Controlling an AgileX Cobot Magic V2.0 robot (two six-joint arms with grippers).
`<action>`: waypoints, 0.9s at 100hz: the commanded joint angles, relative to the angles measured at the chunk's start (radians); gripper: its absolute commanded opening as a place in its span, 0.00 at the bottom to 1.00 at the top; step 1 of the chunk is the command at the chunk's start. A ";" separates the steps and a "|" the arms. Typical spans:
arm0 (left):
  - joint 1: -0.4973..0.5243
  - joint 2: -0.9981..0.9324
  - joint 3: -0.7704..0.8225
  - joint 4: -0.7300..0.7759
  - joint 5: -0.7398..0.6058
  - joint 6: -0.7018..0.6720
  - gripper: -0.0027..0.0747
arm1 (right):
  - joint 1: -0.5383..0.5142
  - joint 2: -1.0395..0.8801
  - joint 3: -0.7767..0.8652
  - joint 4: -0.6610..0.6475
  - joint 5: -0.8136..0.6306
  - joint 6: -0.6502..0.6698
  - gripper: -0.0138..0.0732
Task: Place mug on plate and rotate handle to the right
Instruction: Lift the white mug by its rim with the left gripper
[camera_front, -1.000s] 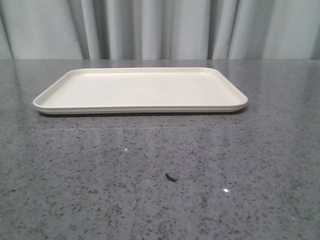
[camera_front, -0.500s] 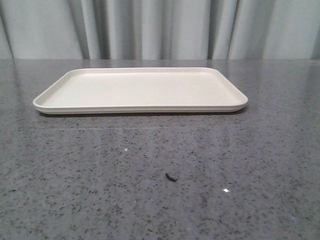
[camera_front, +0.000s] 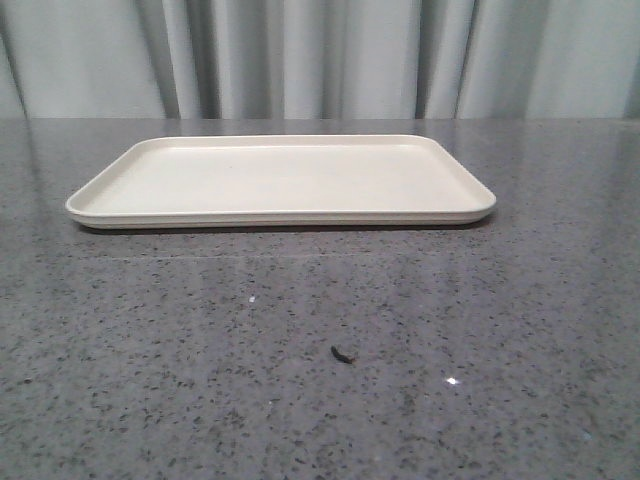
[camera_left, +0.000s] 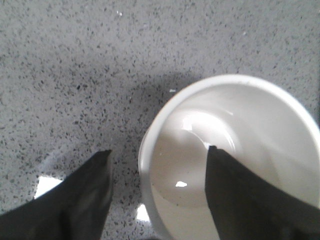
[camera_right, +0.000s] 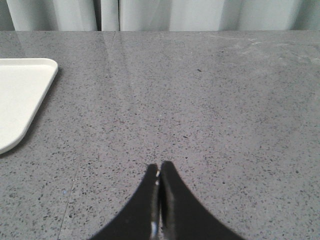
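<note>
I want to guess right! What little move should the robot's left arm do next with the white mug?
Probably close the left gripper: one finger sits inside the mug, the other outside, straddling its wall but not yet pinching. The plate holds nothing.

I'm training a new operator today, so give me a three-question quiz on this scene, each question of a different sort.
1. True or false: the plate has nothing on it.
2. The left gripper has one finger where? A) inside the mug B) on the plate C) on the handle
3. Fill in: the right gripper is ____.

Key: 1 true; 2 A, the other finger outside the wall, jaws open; 3 shut, holding nothing.
</note>
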 joint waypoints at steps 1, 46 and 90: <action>0.004 -0.009 -0.036 -0.013 -0.018 0.004 0.49 | -0.006 0.017 -0.036 0.000 -0.081 -0.009 0.08; 0.004 -0.009 -0.036 -0.019 0.004 0.004 0.01 | -0.006 0.017 -0.036 0.000 -0.097 -0.009 0.08; 0.004 -0.009 -0.036 -0.095 -0.008 0.004 0.01 | -0.006 0.017 -0.036 0.000 -0.097 -0.009 0.08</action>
